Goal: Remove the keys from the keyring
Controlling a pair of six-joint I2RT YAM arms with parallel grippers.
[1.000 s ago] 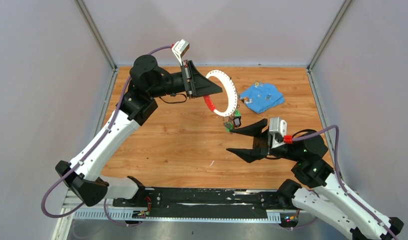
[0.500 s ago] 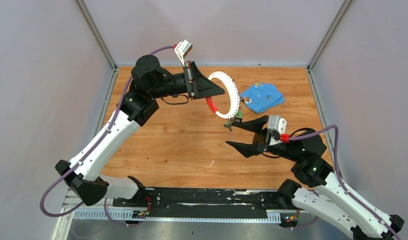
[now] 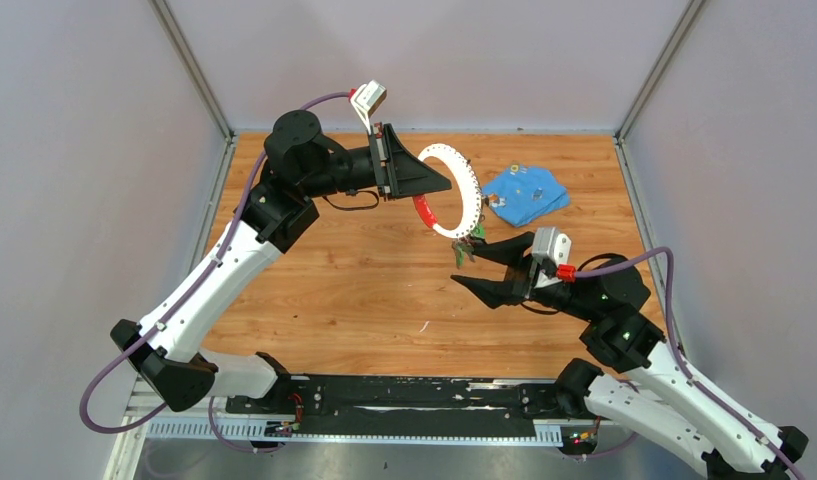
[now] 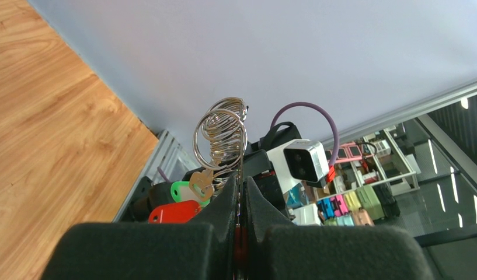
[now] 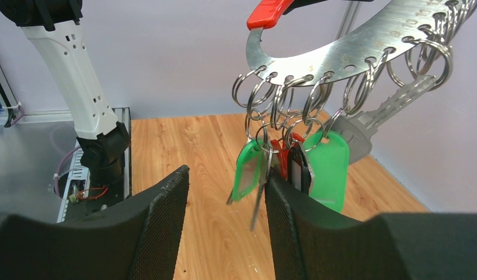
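The right gripper [image 3: 460, 266] gapes wide and empty, the keys [image 3: 467, 243] dangling at its far fingertip, while the left gripper [image 3: 446, 186], arm stretched rightward, pinches the raised keyring [image 3: 468, 188] by its red sleeve [image 3: 421, 208] above the table's [image 3: 334, 270] far middle.

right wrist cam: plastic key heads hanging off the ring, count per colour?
Green plastic key heads: 2
Red-edged plastic key head with a dark face: 1
Total: 3 clear. The red sliver between the left green head and the dark one may be a fourth; cannot tell.
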